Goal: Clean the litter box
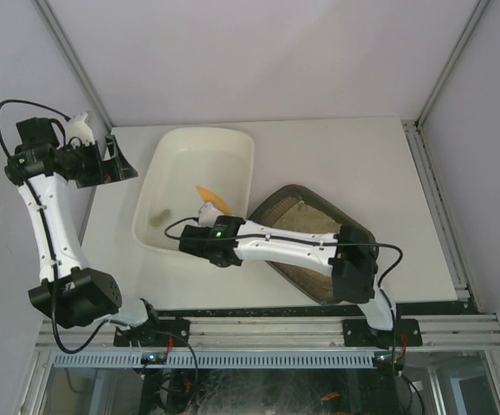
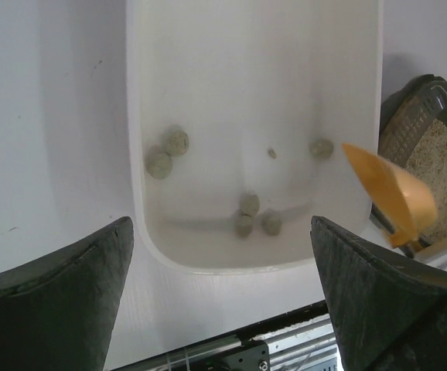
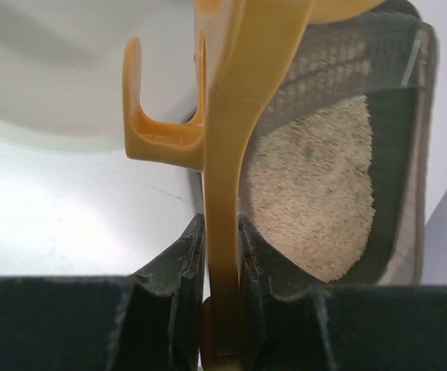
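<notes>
Main worry from here is the grip on the scoop (image 3: 231, 116). The right end effector (image 3: 222, 255) has it by the thin handle only, low down near the end, with the whole head sticking out past it. My guess is that once it digs into the litter, the handle could twist or slide between the fingers (image 3: 173, 263). The head sits right about the rim of the white tub (image 1: 159, 164), so a low pass could also clip that rim, and anything carried across could spill onto the surface (image 1: 362, 156).

The right end effector is clamped tight on that handle, one finger on each side. The left end effector (image 1: 116, 162) is spread wide with nothing in it, hanging off to the left, clear of everything.

The litter box (image 1: 298, 192) sits on the surface just right of the tub, turned at an angle, partly under the right arm. A few clumps (image 2: 168, 151) are already lying in the tub.
</notes>
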